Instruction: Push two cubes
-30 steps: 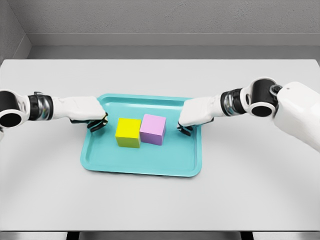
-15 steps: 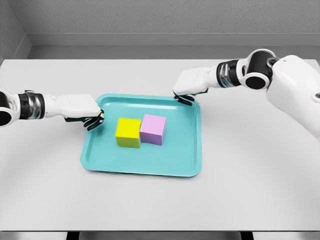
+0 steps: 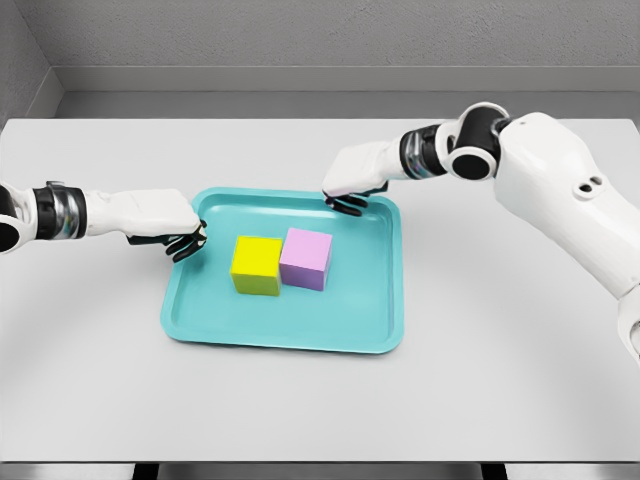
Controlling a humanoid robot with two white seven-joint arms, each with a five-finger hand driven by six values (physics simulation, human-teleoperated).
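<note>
A yellow cube (image 3: pixel 257 265) and a pink cube (image 3: pixel 306 258) sit side by side, touching, in the middle of a teal tray (image 3: pixel 380 300). My left hand (image 3: pixel 184 240) hovers over the tray's left rim, left of the yellow cube, with its fingers curled and holding nothing. Over the tray's far rim, behind and right of the pink cube, my right hand (image 3: pixel 348 200) is also curled and holds nothing. Neither hand touches a cube.
The tray lies on a pale grey table (image 3: pixel 500 340). A grey wall runs behind the table's far edge.
My right hand has lifted away from the tray's right side and swung back and left to the far rim. The left hand has drawn slightly left. The cubes have not moved.
</note>
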